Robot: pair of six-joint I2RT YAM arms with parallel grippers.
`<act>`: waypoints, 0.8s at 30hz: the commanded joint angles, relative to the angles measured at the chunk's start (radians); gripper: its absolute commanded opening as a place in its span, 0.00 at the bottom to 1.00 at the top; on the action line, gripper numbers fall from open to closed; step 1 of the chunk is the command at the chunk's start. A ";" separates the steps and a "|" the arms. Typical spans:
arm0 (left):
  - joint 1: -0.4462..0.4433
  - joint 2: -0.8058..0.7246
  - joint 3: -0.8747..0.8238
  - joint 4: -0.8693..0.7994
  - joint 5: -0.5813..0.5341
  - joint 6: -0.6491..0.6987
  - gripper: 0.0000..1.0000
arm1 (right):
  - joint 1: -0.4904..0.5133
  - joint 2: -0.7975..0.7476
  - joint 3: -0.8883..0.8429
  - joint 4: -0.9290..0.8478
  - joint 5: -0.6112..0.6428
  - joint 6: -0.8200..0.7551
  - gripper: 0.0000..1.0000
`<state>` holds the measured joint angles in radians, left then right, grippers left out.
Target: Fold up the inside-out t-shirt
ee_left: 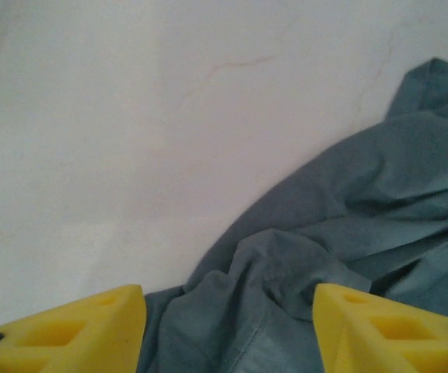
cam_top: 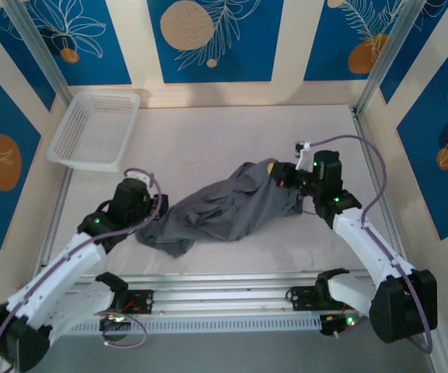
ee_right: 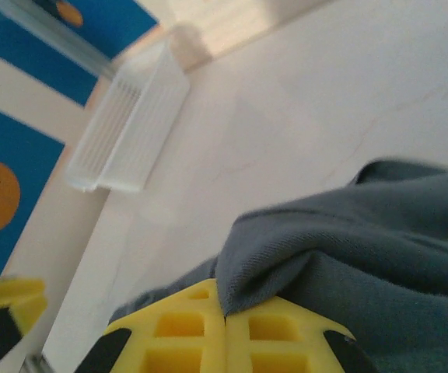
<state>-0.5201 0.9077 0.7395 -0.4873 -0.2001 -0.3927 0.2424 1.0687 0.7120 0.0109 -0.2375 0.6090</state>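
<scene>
The inside-out t-shirt (cam_top: 224,210) lies bunched in a long, rumpled ridge on the white table (cam_top: 232,128). It runs on a slant from near the left arm up toward the right arm. It is plain slate-grey cloth with no print, heaped in soft folds and not spread flat. Its lower left end sags into a loose flap on the table, and its upper right end is drawn up into a peak.

At that peak the right gripper (cam_top: 273,169) has the cloth. In the right wrist view its two yellow fingers (ee_right: 185,334) are pressed together, with a rolled edge of the grey fabric pinched in the seam between them and draping off to the right.

The left gripper (ee_left: 228,330) sits at the shirt's lower left end. Its yellow fingers (ee_left: 76,334) stand wide apart and grasp nothing, and wrinkled cloth lies in the gap between them. Bare table stretches beyond.

A white mesh basket (cam_top: 96,128) stands at the far left corner of the table, well apart from the shirt.
</scene>
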 commanded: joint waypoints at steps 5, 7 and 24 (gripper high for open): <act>-0.168 0.362 0.262 0.231 0.324 -0.005 0.58 | 0.028 -0.045 -0.036 -0.008 0.003 0.012 0.00; -0.226 0.517 0.350 0.217 0.359 -0.023 0.58 | 0.025 -0.072 -0.044 -0.027 0.028 0.018 0.00; -0.245 0.794 0.314 0.631 0.539 -0.328 0.00 | -0.042 -0.138 -0.098 -0.137 0.158 0.068 0.00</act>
<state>-0.7822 1.7786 1.0740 0.0689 0.3153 -0.6998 0.2398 0.9565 0.6472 -0.0895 -0.1535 0.6357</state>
